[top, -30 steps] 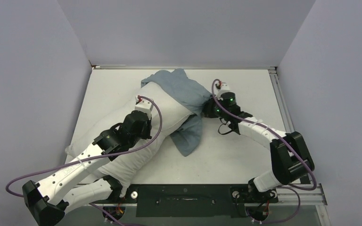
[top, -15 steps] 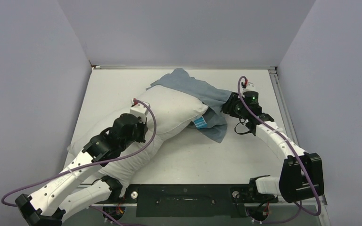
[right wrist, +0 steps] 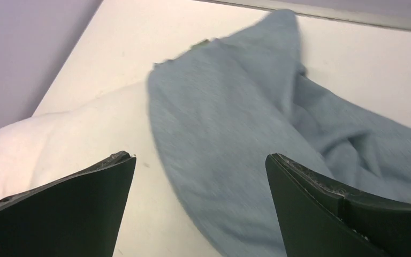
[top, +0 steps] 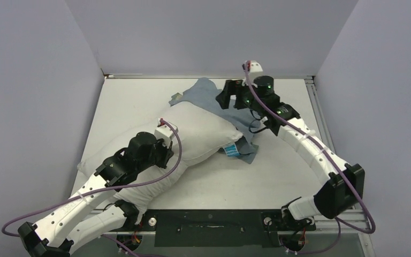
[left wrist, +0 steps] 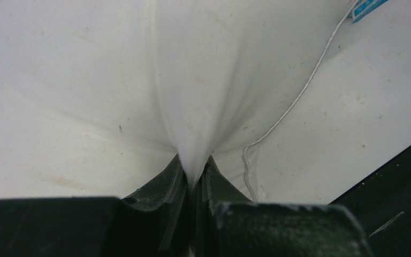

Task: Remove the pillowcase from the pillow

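The white pillow [top: 200, 134] lies slanted from the near left to the table's middle. The grey-blue pillowcase [top: 206, 95] lies behind and under its bare far end, and a loose flap [top: 244, 143] trails out on the right. My left gripper [top: 163, 154] is shut on a pinch of the pillow's cloth. In the left wrist view that white pillow [left wrist: 192, 96] rises in a fold out of the left gripper [left wrist: 195, 171]. My right gripper [top: 231, 97] hangs open above the pillowcase. In its wrist view the right gripper [right wrist: 199, 160] holds nothing; below lie the pillowcase [right wrist: 235, 118] and the pillow [right wrist: 85, 128].
A small blue tag [top: 231, 149] shows at the pillow's right corner, also the tag [left wrist: 366, 8] in the left wrist view. Grey walls enclose the white table [top: 278, 171] at the back and both sides. A black strip [top: 208, 219] runs along the near edge.
My right gripper pulled the pillowcase to the right, then let go, opened wide and rose back-left over it. My left arm drew the pillow slightly nearer, keeping its grip.
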Tool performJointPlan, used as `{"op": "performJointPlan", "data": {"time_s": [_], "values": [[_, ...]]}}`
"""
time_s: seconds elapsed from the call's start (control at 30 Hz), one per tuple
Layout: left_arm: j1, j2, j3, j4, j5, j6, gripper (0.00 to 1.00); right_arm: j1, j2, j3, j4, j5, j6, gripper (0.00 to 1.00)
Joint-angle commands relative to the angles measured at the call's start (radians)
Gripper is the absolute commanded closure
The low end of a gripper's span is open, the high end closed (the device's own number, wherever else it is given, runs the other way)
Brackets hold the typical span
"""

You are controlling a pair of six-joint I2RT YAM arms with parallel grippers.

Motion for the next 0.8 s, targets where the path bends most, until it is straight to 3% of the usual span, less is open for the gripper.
{"op": "performJointPlan", "data": {"time_s": [0.0,0.23,0.33,0.43,0.57,0.63,0.77], "values": [[0.001,-0.004,0.001,-0.019,0.132,0.038,1.0,0.114,0.17,0.167,0.0,-0.026,-0.079,0.01],[-0.002,0.006,-0.006,-0.012,0.221,0.046,1.0,0.204,0.488,0.425,-0.097,-0.032,-0.139,0.0],[-0.002,0.002,-0.007,-0.013,0.238,0.048,1.0,0.206,0.567,0.469,-0.124,-0.006,-0.148,0.08],[-0.002,-0.012,-0.008,-0.011,0.241,0.049,1.0,0.188,0.603,0.474,-0.142,0.056,-0.149,0.25],[-0.003,-0.035,-0.011,-0.006,0.246,0.051,1.0,0.127,0.619,0.455,-0.152,0.077,-0.134,0.66],[-0.002,-0.047,-0.013,-0.004,0.245,0.051,1.0,0.091,0.612,0.438,-0.161,0.107,-0.129,0.82],[-0.001,-0.08,-0.016,0.004,0.234,0.051,1.0,-0.008,0.567,0.393,-0.165,0.174,-0.105,0.94]]}}
